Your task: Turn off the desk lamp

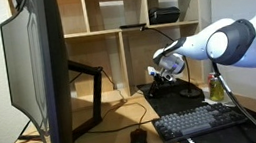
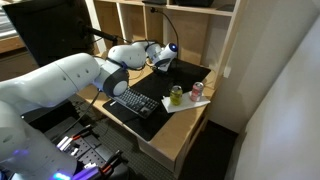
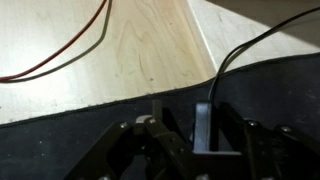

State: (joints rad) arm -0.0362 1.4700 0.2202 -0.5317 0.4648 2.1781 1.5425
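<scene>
The desk lamp is a thin black gooseneck. Its flat bar head (image 1: 134, 26) hangs in front of the shelf, and its curved stem (image 2: 172, 22) rises at the back of the desk. My gripper (image 1: 158, 69) (image 2: 163, 58) is low over the black mat near the foot of the lamp. In the wrist view the gripper (image 3: 180, 120) points down at the black mat (image 3: 60, 150). Its fingers are partly open with a small black block and its cable between them. A black cable (image 3: 250, 50) curves onto the mat just ahead. The lamp's base and switch are hidden from the wrist view.
A large monitor (image 1: 38, 74) on a thick black monitor arm (image 1: 95, 86) stands to one side. A keyboard (image 1: 201, 122) (image 2: 135, 103) and a mouse (image 1: 138, 139) lie in front. Two cans (image 2: 177, 95) (image 2: 197, 90) stand on white paper. A black box (image 1: 166, 15) sits on the shelf.
</scene>
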